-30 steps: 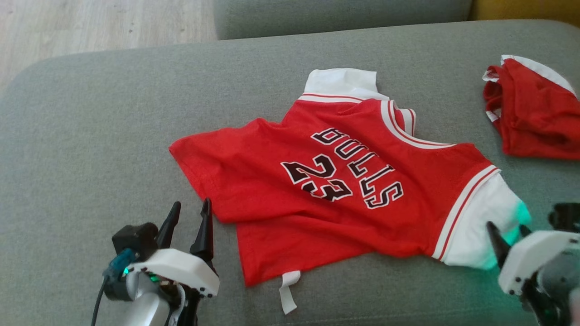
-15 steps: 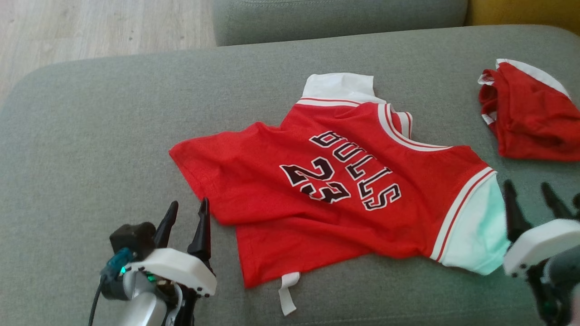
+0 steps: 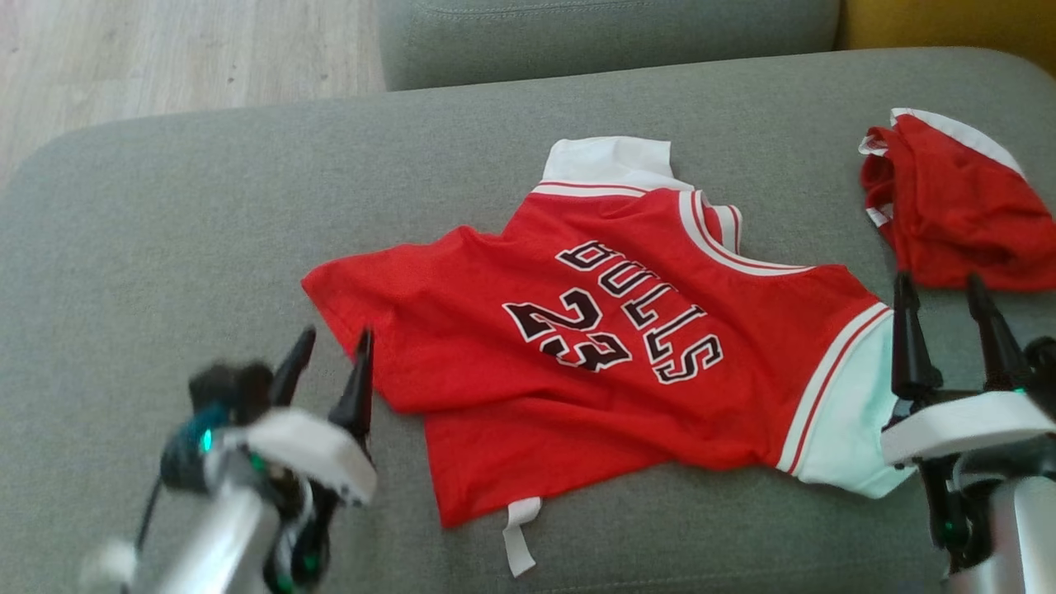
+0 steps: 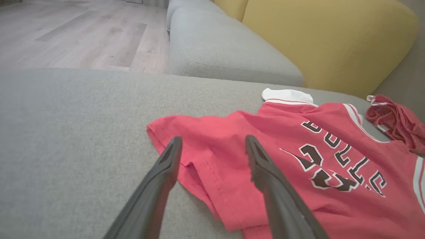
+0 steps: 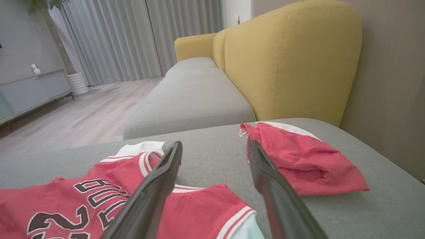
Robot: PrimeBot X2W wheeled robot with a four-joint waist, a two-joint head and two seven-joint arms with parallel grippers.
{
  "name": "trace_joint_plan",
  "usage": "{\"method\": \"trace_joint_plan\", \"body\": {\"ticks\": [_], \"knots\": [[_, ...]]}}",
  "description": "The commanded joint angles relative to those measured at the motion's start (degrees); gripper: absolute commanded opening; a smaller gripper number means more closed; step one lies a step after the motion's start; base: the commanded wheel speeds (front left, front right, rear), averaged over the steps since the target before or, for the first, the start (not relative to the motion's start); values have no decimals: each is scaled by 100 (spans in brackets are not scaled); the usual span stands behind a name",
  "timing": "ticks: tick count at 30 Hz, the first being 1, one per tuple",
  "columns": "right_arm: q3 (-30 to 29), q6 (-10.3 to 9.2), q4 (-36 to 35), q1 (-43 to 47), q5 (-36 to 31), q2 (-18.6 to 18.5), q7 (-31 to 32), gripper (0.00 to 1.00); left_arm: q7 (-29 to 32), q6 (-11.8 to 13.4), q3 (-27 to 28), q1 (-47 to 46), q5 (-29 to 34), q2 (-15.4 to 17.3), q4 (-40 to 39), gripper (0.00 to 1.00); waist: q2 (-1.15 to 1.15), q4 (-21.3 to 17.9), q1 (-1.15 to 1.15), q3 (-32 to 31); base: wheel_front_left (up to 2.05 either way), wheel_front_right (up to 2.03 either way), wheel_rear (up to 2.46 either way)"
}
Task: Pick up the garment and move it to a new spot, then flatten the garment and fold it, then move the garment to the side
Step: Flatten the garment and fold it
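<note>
The garment is a red jersey with white sleeves and black "BULLS 23" lettering, spread with a few wrinkles on the grey sofa cushion. It also lies below the fingers in the left wrist view and the right wrist view. My left gripper is open at the jersey's left hem corner, jaws apart with nothing between them. My right gripper stands open beside the near white sleeve, empty.
A second red garment with white trim lies crumpled at the cushion's right end. A yellow backrest rises behind. Another grey seat and wooden floor lie beyond the far edge.
My right gripper has risen from the lower right corner and come up beside the white sleeve. My left gripper has edged forward toward the hem corner. The picture has shifted slightly.
</note>
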Motion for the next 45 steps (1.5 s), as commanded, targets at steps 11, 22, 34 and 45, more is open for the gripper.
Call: {"method": "trace_joint_plan", "body": {"ticks": [11, 22, 34, 45], "knots": [[436, 43, 89, -499, 339, -248, -448, 100, 2660, -1193, -268, -2372, -227, 1072, 1340, 100, 0, -356, 0, 253, 0, 0, 0], [556, 43, 275, -754, 450, -303, -540, 100, 3320, -1457, -429, -3333, -519, 1441, 2853, 100, 0, -826, 0, 634, 0, 0, 0], [649, 43, 443, -927, 546, -384, -570, 100, 3766, -1483, -1203, -3762, -973, 1597, 3277, 0, 0, -935, 0, 864, 0, 0, 0], [650, 43, 384, -1045, 587, -444, -621, 100, 3286, -1354, -1303, -4389, -933, 2034, 3688, 0, 0, -953, 0, 1154, 0, 0, 0]]}}
